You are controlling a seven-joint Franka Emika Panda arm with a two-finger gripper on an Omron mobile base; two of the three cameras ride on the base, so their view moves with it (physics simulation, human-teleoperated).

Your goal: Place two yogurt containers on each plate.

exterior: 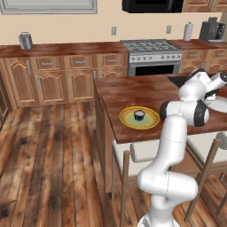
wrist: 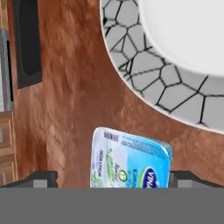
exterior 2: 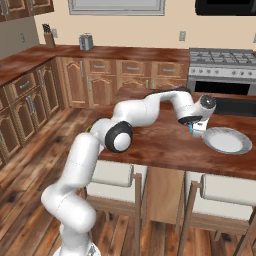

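Hand view puts us right above a light-blue yogurt cup (wrist: pixel 130 159) standing on the wooden table (wrist: pixel 74 100), with the end effector (wrist: pixel 113 178) spread wide so that one dark fingertip sits on each side of the cup and neither touches it. Nothing is held. The white-grey plate (wrist: pixel 144 74), with its cracked-pattern rim, lies just beside the cup and apart from it.

From the right base view we see the end effector (exterior 2: pixel 196 126) low over the table (exterior 2: pixel 165 145), next to the same plate (exterior 2: pixel 227 140), which looks bare. In the left base view the yellow-rimmed plate (exterior: pixel 139 117) carries one dark yogurt cup (exterior: pixel 139 115).

We judge the step in hand to be the pickup of this blue cup. The next move calls for a short descent, a close on the cup's sides, then a lift and a small carry over the rim of the white-grey plate.

Around us stand a stove (exterior: pixel 153 55), a dark sink (wrist: pixel 27 43) set in the table and stools (exterior 2: pixel 117 185) below. Nothing blocks the path, though the plate rim is close enough to catch a low-carried cup.
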